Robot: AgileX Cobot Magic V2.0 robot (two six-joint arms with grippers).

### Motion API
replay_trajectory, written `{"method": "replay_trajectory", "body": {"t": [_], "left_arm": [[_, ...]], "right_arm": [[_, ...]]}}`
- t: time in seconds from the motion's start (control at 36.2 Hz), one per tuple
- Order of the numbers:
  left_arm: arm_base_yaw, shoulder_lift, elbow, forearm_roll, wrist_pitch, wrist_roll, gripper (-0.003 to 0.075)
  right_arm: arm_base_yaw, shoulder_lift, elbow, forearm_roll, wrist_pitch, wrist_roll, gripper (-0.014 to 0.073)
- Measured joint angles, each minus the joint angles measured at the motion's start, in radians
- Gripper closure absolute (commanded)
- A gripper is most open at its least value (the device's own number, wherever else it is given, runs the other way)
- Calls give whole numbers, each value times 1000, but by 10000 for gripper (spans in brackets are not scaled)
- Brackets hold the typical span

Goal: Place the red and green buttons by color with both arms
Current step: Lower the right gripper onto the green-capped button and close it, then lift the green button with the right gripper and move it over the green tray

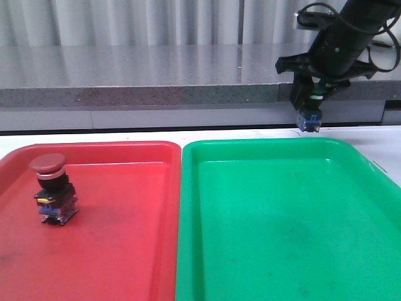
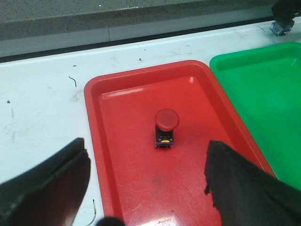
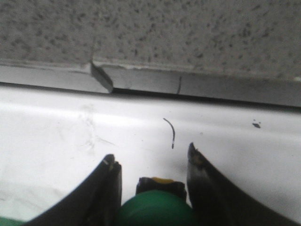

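Note:
The red button (image 1: 53,188) stands upright in the left part of the red tray (image 1: 125,251). In the left wrist view the red button (image 2: 166,125) lies ahead of my left gripper (image 2: 148,174), which is open and hangs above the red tray (image 2: 136,188) with nothing between its fingers. My right gripper (image 1: 309,103) is shut on the green button (image 1: 309,116) and holds it in the air, base down, over the far edge of the green tray (image 1: 282,238). In the right wrist view the green button (image 3: 155,212) sits between the fingers of the right gripper (image 3: 151,155).
The two trays lie side by side on a white table (image 1: 388,141). A grey speckled ledge (image 1: 156,88) runs along the back, close behind the right gripper. The green tray (image 2: 263,94) borders the red one in the left wrist view.

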Motion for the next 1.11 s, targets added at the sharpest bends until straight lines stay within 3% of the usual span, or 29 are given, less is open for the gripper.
{"method": "replay_trajectory", "body": {"t": [0.25,0.53,0.72,0.86,1.11], "left_arm": [[0,0,0,0,0,0,218],[0,0,0,0,-2,0,218],[0,0,0,0,-2,0,218],[0,0,0,0,-2,0,218],[0,0,0,0,-4,0,218]], "right_arm": [[5,-155,56,0,65,-19,351],[74,-417,354,0,24,-81,351],[197,-651,685,0,-104,-87,351],[287,-699,864,4,-219,-114,351],[323,-605,941,6,-395,-121,351]]}}
